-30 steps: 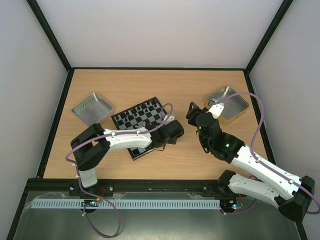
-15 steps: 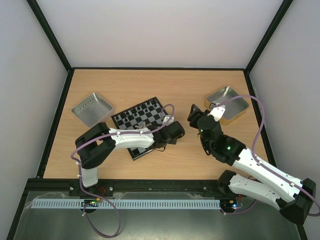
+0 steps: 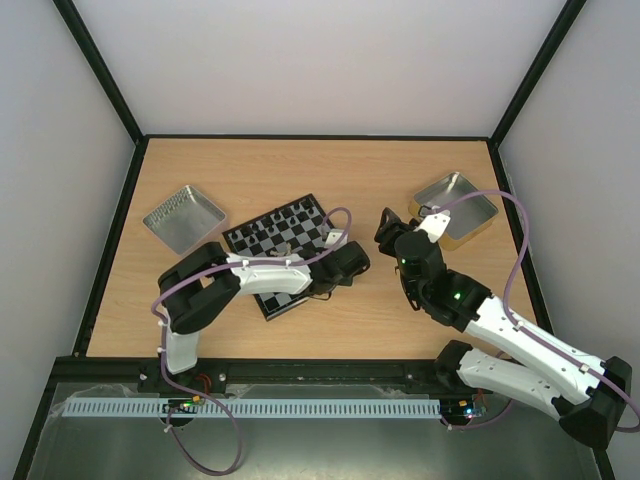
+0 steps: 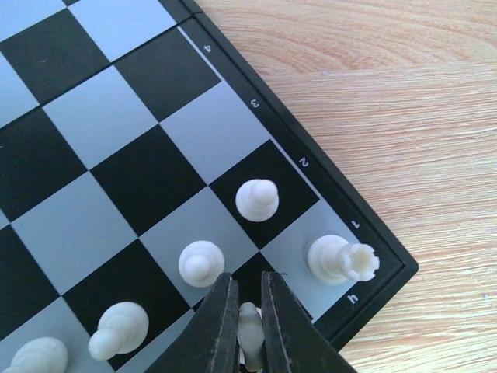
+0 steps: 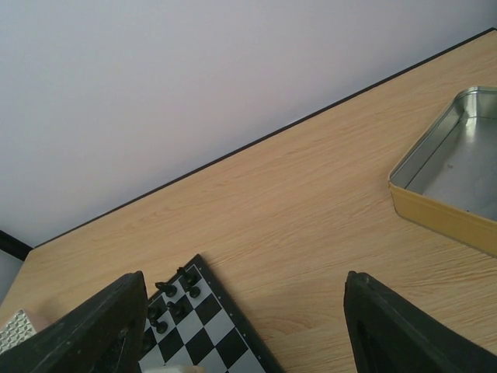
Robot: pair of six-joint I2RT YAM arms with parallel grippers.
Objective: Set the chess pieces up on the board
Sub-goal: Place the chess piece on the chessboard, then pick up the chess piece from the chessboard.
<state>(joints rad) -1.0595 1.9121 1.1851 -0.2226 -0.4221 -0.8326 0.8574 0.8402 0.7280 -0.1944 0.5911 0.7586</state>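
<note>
The board (image 3: 262, 232) lies tilted at the table's middle left. Black pieces (image 3: 296, 211) stand along its far edge, also in the right wrist view (image 5: 172, 298). In the left wrist view the board's (image 4: 116, 132) near corner holds cream-white pieces: two pawns (image 4: 256, 200) (image 4: 201, 263), a rook (image 4: 342, 259) on the corner square, others at the lower left (image 4: 118, 329). My left gripper (image 4: 247, 326) is shut on a cream-white piece (image 4: 250, 330) just above a black square beside the rook. My right gripper (image 5: 241, 326) is open and empty, above bare wood right of the board.
A silver metal tray (image 3: 184, 216) stands left of the board. A gold-sided tray (image 3: 457, 208) stands at the back right, seen also in the right wrist view (image 5: 454, 175). Black frame rails edge the table.
The left arm's elbow has shifted slightly right while its gripper stays over the board's near right corner. The right arm moved slightly right at first, then held still.
</note>
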